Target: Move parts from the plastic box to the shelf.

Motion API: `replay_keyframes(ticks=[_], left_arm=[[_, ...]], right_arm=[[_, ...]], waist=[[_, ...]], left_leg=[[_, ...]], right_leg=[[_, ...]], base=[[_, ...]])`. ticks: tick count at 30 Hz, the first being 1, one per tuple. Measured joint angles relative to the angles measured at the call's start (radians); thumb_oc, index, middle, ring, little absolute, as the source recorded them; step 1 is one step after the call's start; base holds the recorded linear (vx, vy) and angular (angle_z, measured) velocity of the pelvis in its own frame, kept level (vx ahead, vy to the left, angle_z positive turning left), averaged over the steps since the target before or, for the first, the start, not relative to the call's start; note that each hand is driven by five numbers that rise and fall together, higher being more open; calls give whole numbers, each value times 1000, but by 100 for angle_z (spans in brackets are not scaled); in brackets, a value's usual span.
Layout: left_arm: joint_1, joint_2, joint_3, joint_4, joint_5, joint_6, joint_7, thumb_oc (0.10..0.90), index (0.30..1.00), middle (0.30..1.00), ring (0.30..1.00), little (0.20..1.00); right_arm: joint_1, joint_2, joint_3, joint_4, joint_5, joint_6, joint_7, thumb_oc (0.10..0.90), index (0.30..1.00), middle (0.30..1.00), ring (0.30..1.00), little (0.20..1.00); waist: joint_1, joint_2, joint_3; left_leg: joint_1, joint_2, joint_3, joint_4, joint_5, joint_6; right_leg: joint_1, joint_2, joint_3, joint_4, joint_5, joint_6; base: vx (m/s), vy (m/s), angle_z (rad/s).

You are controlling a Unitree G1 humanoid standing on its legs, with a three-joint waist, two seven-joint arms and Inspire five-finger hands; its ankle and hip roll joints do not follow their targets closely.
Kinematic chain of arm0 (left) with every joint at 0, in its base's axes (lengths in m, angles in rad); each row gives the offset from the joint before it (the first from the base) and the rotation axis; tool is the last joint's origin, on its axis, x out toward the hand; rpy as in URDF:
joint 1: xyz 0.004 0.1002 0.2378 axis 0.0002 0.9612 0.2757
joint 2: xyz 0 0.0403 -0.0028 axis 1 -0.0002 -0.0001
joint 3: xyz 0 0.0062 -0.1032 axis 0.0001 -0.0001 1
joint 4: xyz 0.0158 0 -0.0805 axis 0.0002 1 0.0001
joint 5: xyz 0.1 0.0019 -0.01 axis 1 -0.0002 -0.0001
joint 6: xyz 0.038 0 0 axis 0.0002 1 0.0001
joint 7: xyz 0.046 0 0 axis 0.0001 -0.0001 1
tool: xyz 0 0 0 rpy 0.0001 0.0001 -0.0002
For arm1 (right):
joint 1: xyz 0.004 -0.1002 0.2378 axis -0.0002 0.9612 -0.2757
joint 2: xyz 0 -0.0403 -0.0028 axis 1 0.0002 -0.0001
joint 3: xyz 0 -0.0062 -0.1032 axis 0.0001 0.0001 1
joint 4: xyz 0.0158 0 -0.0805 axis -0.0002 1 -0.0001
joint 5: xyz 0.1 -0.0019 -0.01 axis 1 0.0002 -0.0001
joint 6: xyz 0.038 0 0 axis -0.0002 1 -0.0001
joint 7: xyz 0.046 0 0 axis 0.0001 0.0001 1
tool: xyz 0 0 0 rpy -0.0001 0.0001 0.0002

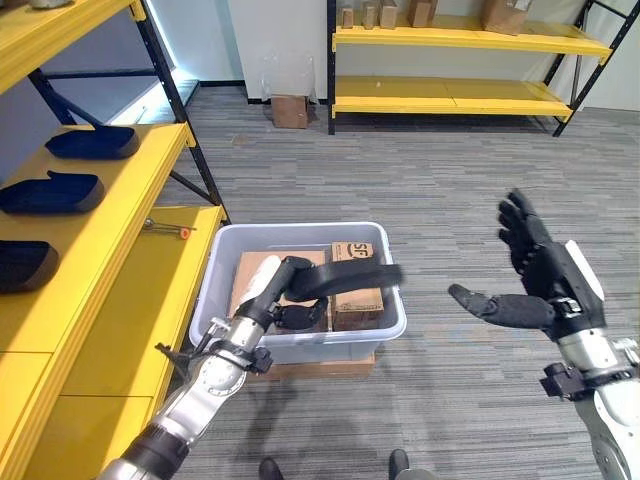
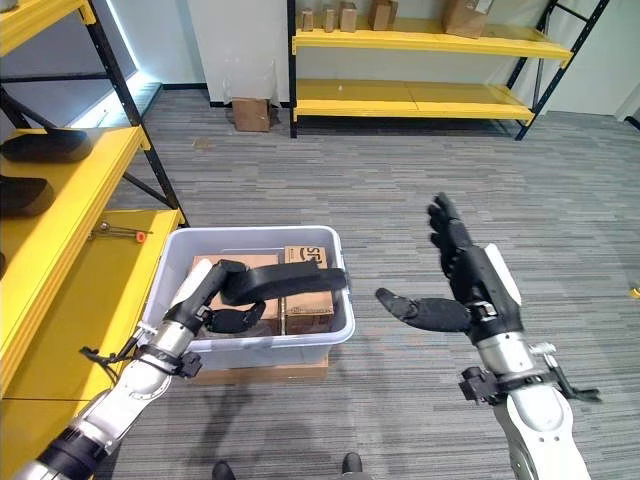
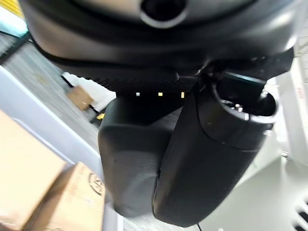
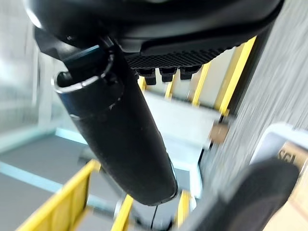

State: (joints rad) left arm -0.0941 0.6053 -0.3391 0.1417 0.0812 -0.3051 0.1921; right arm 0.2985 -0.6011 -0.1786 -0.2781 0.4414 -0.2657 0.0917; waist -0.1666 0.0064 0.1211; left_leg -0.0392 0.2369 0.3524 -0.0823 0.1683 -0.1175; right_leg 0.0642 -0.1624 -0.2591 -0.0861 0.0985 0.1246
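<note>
grey carpet floor (image 1: 440,170), with yellow shelf (image 1: 110,270) on the robot's left and a second yellow rack (image 1: 450,95) by the far wall.

left eye view: plastic box (image 1: 385,320) stands on a cardboard carton just beside the shelf. inside it lie cardboard cartons (image 1: 355,298), packed side by side. left hand (image 1: 300,285) reaches over the box's near rim, its fingers curled round a long dark part (image 1: 345,277) held level above the cartons. three more dark parts (image 1: 55,192) rest on the shelf's middle board, well apart from the box. right hand (image 1: 535,275) hangs in the air to the box's right, fingers straight and spread, thumb out, touching nothing.

right eye view: same layout; the long dark part crosses the box opening, its free end over the right wall of the box. a small tool with an orange tip (image 2: 120,233) lies on the lower shelf board.

left wrist view: dark part (image 3: 144,168) close against the thumb (image 3: 216,159); cartons and the box's pale wall (image 3: 29,103) beyond.

right wrist view: thumb (image 4: 125,139) extended, holding nothing; yellow shelf rails behind.
</note>
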Motion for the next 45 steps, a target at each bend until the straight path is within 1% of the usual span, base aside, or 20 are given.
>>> replay_keyframes(ticks=[7,13,20,24,26,29,30,31,32,34,35,36,37,38,39,41,42,43,44,45], left_arm=[[117,1,111,-45,-41,2,3,400,300,300,300,300],[218,0,189,-192,-48,-1,0,400,300,300,300,300],[228,-1,195,-235,-70,-1,1,400,300,300,300,300],[228,1,196,-259,-70,-2,7,400,300,300,300,300],[232,5,200,-278,-75,-2,21,400,300,300,300,300],[285,26,237,-327,-73,-3,20,400,300,300,300,300],[292,50,238,-341,-71,-4,19,400,300,300,300,300],[305,57,238,-343,-66,-4,15,400,300,300,300,300],[316,60,230,-342,-65,-2,14,400,300,300,300,300],[305,77,220,-335,-64,-2,-3,400,300,300,300,300],[296,91,219,-329,-63,-2,-9,400,300,300,300,300],[283,101,219,-323,-63,-2,-10,400,300,300,300,300],[268,107,219,-316,-62,-2,-9,400,300,300,300,300],[230,114,210,-297,-60,-4,-10,400,300,300,300,300],[197,112,196,-288,-57,-4,-9,400,300,300,300,300],[136,116,185,-292,-55,-9,-7,400,300,300,300,300],[79,120,159,-279,-55,-8,-10,400,300,300,300,300],[22,115,129,-274,-55,-9,-12,400,300,300,300,300],[5,103,118,-284,-55,-9,-10,400,300,300,300,300],[-50,87,90,-286,-37,-13,-9,400,300,300,300,300]], right_arm=[[97,82,-4,0,13,-2,2,900,1000,1000,1000,1000],[132,197,-83,0,13,-14,-26,900,1000,1000,1000,1000],[120,195,-18,23,12,-15,-50,900,1000,1000,1000,1000],[76,170,53,55,11,-13,-54,900,1000,1000,1000,1000],[23,129,89,57,12,-13,-59,900,1000,1000,1000,1000],[-57,48,135,53,11,-15,-57,900,1000,1000,1000,1000],[-71,28,134,50,8,-15,-56,900,1000,1000,1000,1000],[-81,26,125,51,3,-16,-58,900,1000,1000,1000,1000],[-84,21,120,48,-8,-20,-68,900,1000,1000,1000,1000],[-93,27,115,53,-28,-21,-82,900,1000,1000,1000,1000],[-95,31,118,54,-45,-16,-84,900,1000,1000,1000,1000],[-96,37,118,54,-61,-15,-77,900,1000,1000,1000,1000],[-95,42,118,51,-70,-16,-79,900,1000,1000,1000,1000],[-99,38,116,51,-86,-18,-87,900,1000,1000,1000,1000],[-92,46,111,51,-86,-19,-91,900,1000,1000,1000,1000],[-99,52,107,49,-86,-21,-92,900,1000,1000,1000,1000],[-78,57,94,42,-86,-22,-92,900,1000,1000,1000,1000],[-53,62,81,34,-87,-25,-93,900,1000,1000,1000,1000],[-46,61,81,38,-87,-24,-94,900,1000,1000,1000,1000],[-22,64,80,36,-89,-24,-109,900,1000,1000,1000,1000]], waist=[[-3,15,-6],[-10,26,-10],[-6,47,-17],[18,55,-7],[44,73,28],[103,90,67],[114,76,74],[121,78,101],[128,81,118],[124,68,145],[131,54,152],[141,49,156],[138,28,167],[136,10,178],[129,3,179],[97,-4,183],[78,-8,181],[50,2,180],[13,18,175],[-12,45,162]], left_leg=[[6,-3,11,0,-6,0],[7,-10,10,0,0,-2],[19,-7,-9,10,13,-3],[19,30,-27,43,18,-14],[23,75,-37,70,25,-26],[-6,143,-69,93,76,-70],[-42,164,-91,117,112,-89],[-51,171,-96,97,196,-70],[-73,164,-69,65,263,5],[-136,163,91,181,206,-35],[-140,161,157,246,160,-35],[-124,161,187,298,108,-39],[-100,157,177,315,81,-50],[-63,147,144,374,28,-43],[-56,156,133,452,-4,-72],[-34,157,135,521,-56,-71],[-25,164,162,599,-113,-77],[-5,173,183,658,-149,-90],[4,175,178,649,-161,-98],[54,175,240,675,-245,-71]], right_leg=[[0,-4,6,0,-3,3],[3,-12,6,0,-6,8],[21,4,-2,6,-13,6],[9,27,-7,77,-54,-10],[-29,58,-8,205,-129,-30],[-150,107,2,448,-248,-103],[-181,119,1,495,-273,-134],[-179,118,-32,513,-289,-154],[-177,103,-85,517,-293,-186],[-179,68,-177,482,-269,-243],[-169,56,-203,436,-249,-268],[-145,53,-220,363,-215,-285],[-129,64,-219,309,-191,-277],[-119,42,-229,283,-161,-300],[-104,39,-255,241,-142,-286],[-115,44,-261,177,-135,-266],[-97,14,-344,131,-71,-265],[-73,-3,-437,94,-9,-248],[-90,13,-432,82,-24,-197],[-104,-17,-518,72,6,-155]], base=[[-1,-1,-4],[-7,-12,0],[-48,-92,5],[-117,-174,6],[-159,-278,-2],[-164,-307,-1],[-149,-132,50],[-158,-132,83],[-150,-175,113],[-81,-148,107],[-84,-140,72],[-150,-141,60],[-108,-132,73],[-107,-75,86],[-118,-47,99],[-133,-22,101],[-88,103,130],[-76,147,145],[-115,196,158],[-76,176,134]])
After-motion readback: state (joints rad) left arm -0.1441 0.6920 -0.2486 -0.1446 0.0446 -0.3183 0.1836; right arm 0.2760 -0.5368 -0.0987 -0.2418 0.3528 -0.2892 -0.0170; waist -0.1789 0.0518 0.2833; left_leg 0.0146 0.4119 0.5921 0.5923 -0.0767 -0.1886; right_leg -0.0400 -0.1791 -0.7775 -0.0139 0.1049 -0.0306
